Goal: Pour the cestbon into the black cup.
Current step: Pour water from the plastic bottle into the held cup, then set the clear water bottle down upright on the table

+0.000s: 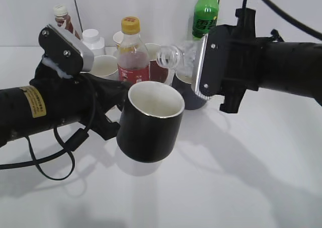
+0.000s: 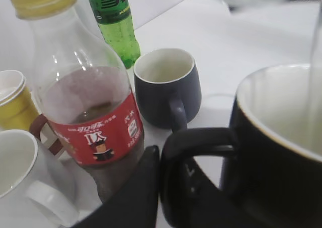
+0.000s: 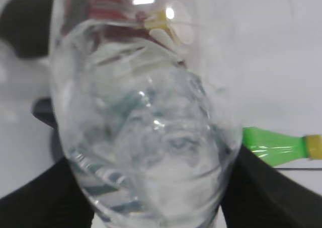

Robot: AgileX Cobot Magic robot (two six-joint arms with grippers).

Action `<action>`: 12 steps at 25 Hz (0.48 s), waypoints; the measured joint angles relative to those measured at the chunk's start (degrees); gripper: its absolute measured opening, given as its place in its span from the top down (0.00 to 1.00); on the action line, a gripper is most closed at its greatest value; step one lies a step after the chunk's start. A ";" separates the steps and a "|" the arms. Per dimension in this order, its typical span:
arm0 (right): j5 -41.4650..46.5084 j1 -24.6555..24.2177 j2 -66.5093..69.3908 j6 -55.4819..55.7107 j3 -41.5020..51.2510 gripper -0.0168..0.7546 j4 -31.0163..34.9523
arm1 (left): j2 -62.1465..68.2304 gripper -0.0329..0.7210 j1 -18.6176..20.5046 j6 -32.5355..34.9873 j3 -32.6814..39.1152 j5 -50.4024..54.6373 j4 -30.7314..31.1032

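Observation:
My left gripper (image 2: 176, 198) is shut on the loop handle of the black cup (image 1: 151, 127), which it holds upright above the table. The cup's white inside faces up, and the cup also shows in the left wrist view (image 2: 271, 152). My right gripper (image 1: 198, 69) is shut on the cestbon (image 1: 173, 57), a clear bottle tipped on its side with its open neck over the cup's far rim. In the right wrist view the bottle (image 3: 146, 137) fills the space between the fingers (image 3: 151, 208). A faint clear streak runs down into the cup at the right edge of the left wrist view.
Behind the cup stand a red-labelled cola bottle (image 1: 133, 52), a green soda bottle (image 1: 206, 11), a dark grey-blue mug (image 2: 166, 87), a white mug (image 1: 104, 66) and a white-capped jar (image 1: 93, 39). Bare white table lies in front and to the right.

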 joint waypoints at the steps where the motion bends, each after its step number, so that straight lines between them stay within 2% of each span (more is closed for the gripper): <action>1: 0.38 0.24 0.00 2.39 0.00 0.35 0.00 | 0.00 0.88 0.00 0.00 0.00 0.00 0.00; 3: 0.61 0.58 -0.19 8.62 0.00 0.35 -0.53 | 0.00 0.88 0.00 0.00 0.00 -0.04 -0.81; 8: -1.51 -0.30 -0.68 39.31 0.02 0.35 -4.81 | -0.86 0.88 0.00 2.64 0.37 -1.43 -7.97; 10: -4.14 -1.85 -0.68 49.33 0.39 0.35 -6.53 | -2.71 0.88 0.00 5.06 1.79 -3.26 -10.54; 12: -5.71 -5.04 -0.68 58.25 0.70 0.35 -8.96 | -5.32 0.88 0.15 8.12 3.54 -4.82 -16.21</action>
